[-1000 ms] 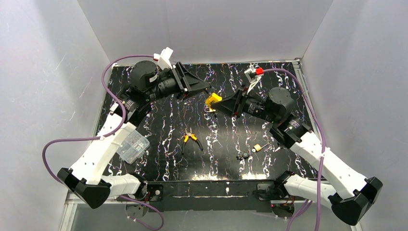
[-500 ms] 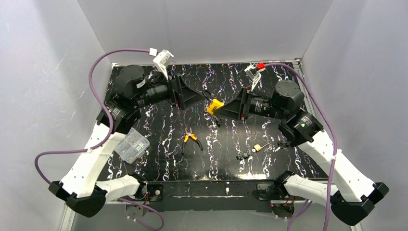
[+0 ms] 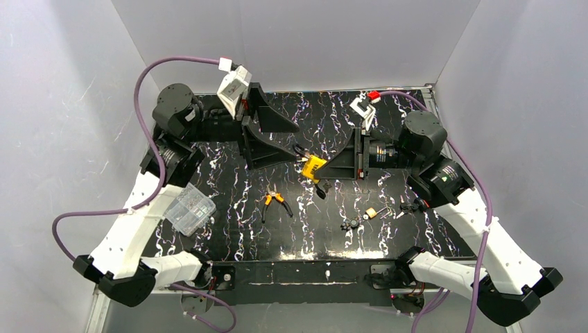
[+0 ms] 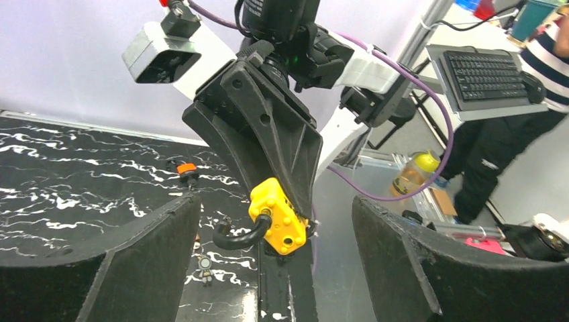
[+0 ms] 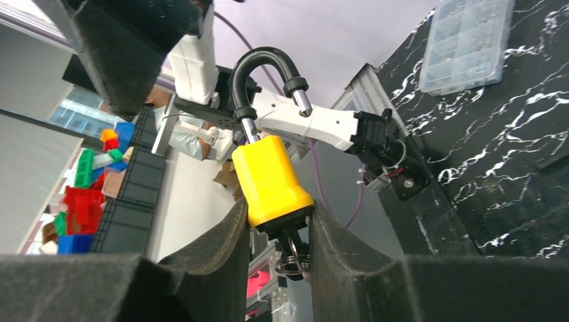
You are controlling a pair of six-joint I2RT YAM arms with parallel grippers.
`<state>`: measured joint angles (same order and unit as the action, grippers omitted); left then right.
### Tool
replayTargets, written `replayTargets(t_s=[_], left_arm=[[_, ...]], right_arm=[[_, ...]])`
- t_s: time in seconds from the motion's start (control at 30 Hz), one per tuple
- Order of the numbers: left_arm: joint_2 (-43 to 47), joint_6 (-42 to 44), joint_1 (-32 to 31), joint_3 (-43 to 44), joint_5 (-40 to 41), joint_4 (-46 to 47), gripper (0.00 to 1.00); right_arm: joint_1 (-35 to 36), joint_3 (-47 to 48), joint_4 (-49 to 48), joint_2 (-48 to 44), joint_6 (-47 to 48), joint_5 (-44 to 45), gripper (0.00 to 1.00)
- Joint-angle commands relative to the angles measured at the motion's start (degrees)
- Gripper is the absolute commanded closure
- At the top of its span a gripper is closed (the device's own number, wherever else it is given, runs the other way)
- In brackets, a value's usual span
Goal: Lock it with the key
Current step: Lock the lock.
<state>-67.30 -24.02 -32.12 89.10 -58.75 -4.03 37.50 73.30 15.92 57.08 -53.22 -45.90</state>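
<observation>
The right end effector (image 5: pixel 276 216) pinches the base of the yellow padlock (image 5: pixel 268 178), held above the middle of the bench (image 3: pixel 229 187). Its black shackle (image 5: pixel 258 64) stands sprung open with one leg free, and a key ring (image 5: pixel 293 260) hangs beneath. The left end effector (image 3: pixel 297 141) is spread wide, close beside the shackle. Both forearms lie level, pointing at each other

This is a robotics lab. Two white robot arms (image 3: pixel 139 222) trailing purple cables (image 3: pixel 187 60) are bolted to a black marbled counter (image 3: pixel 229 180) boxed in by plain white walls (image 3: pixel 298 41). Beyond the booth, the left wrist view catches a keyboard (image 4: pixel 484 72) on a stand and a person (image 4: pixel 496 154) (only partly in frame). The right wrist view shows stacked coloured bins (image 5: pixel 84 191).
</observation>
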Motion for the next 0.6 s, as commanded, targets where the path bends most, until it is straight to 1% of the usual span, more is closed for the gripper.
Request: replayTargets(t_s=[0.0,0.1,0.27,0.37,0.47,0.57], left_arm=[[-1.35,-2.51,-0.34,1.3,-6.12,3.66,0.2],[-2.0,-3.26,-0.4,0.81,-6.69,3.77,0.26],[-1.01,-4.74,-0.59,-0.94,-6.93,6.6,0.36],[-0.65,-5.43,-0.77,-1.55,-7.12,6.6,0.45],[-0.38,-5.88,-1.06,-1.86,-7.2,6.45,0.53],[-0.09,-5.1,-1.47,-1.93,-6.6,4.78,0.55]], right_arm=[[-0.23,2.98,-7.95,-0.66,-4.2,-3.94,0.99],[-0.27,3.54,-7.91,-0.27,-4.21,-3.82,0.99],[-0.95,4.2,-6.25,-0.23,-3.1,-2.63,0.99],[-1.99,4.73,-5.66,-0.3,-2.55,-2.44,0.99],[-2.96,5.16,-5.23,-0.29,-2.26,-2.41,0.99],[-4.35,5.27,-5.82,-0.16,-2.61,-3.2,0.99]])
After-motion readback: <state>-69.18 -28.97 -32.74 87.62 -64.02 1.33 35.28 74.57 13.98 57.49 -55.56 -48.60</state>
